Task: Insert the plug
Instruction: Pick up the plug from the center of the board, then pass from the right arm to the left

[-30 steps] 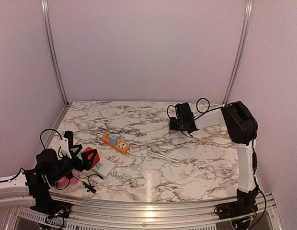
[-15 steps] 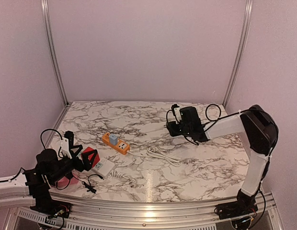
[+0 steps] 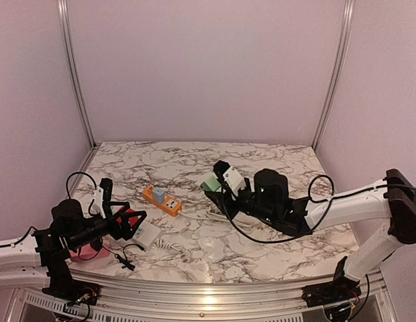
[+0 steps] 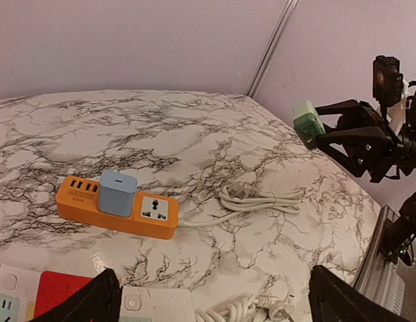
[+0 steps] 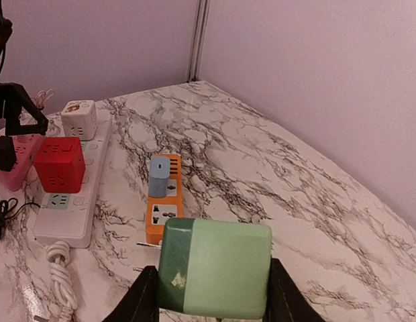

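**The right claw [image 5: 215, 300] brought the green plug [image 5: 215, 267] toward the orange power strip [image 5: 162, 201]**

Its jaws were narrowed onto the plug's 2 sides, holding it clear of the table. Within 1 second we saw that arm swing from the upper right of the top view to mid-frame. The plug now hung right of the strip, apart from it. We judged insertion came next: 1 free socket sat beside the blue adapter [image 4: 117, 193]. The left claw [image 4: 218, 305] stood wide and empty at lower left. We could read no writing; the strip's print was too small.
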You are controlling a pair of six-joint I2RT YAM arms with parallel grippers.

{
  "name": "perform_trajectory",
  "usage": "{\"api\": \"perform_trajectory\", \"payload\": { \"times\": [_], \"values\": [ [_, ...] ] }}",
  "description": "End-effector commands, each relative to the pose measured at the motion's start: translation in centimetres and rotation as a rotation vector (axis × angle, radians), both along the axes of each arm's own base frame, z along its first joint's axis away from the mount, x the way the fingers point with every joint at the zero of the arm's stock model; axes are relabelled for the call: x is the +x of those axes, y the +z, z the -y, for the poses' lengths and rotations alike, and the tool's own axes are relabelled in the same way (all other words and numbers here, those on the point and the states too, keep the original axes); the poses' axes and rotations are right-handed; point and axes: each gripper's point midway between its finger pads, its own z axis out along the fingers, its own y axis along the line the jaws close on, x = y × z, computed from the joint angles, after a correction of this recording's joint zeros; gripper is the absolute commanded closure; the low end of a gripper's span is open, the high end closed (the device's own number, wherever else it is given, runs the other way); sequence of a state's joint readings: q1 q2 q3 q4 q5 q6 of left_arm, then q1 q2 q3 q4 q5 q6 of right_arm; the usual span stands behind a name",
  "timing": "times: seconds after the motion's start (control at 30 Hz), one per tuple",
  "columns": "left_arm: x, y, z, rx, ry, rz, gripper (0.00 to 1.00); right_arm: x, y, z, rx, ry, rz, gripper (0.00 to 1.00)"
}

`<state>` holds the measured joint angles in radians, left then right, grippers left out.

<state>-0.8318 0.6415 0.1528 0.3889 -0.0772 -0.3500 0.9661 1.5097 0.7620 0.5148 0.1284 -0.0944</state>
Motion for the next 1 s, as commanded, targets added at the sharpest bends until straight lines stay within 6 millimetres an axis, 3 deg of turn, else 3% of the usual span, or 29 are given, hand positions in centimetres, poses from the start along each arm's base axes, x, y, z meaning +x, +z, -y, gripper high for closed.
{"api": "perform_trajectory", "payload": {
  "times": [0.0, 0.23, 0.47, 0.7, 0.97],
  "values": [
    [-1.3, 4.1, 2.8, -0.099, -0.16, -0.002, 0.01, -3.6, 3.3, -1.4, 0.021, 0.059, 0.164, 0.64],
    [-2.6, 6.8, 5.4, -0.14, -0.299, -0.015, 0.01, -8.0, 4.0, -4.1, -0.024, 0.137, 0.271, 0.63],
    [-4.7, 6.7, 8.5, -0.116, -0.459, -0.053, 0.01, -11.9, 4.6, -7.0, -0.055, 0.202, 0.365, 0.63],
    [-5.8, 7.0, 9.8, -0.122, -0.543, -0.066, 0.02, -13.9, 3.7, -8.9, -0.099, 0.241, 0.404, 0.63],
    [-6.9, 6.8, 11.0, -0.116, -0.64, -0.09, 0.13, -14.6, 4.0, -9.6, -0.11, 0.253, 0.434, 0.63]
  ]
}}
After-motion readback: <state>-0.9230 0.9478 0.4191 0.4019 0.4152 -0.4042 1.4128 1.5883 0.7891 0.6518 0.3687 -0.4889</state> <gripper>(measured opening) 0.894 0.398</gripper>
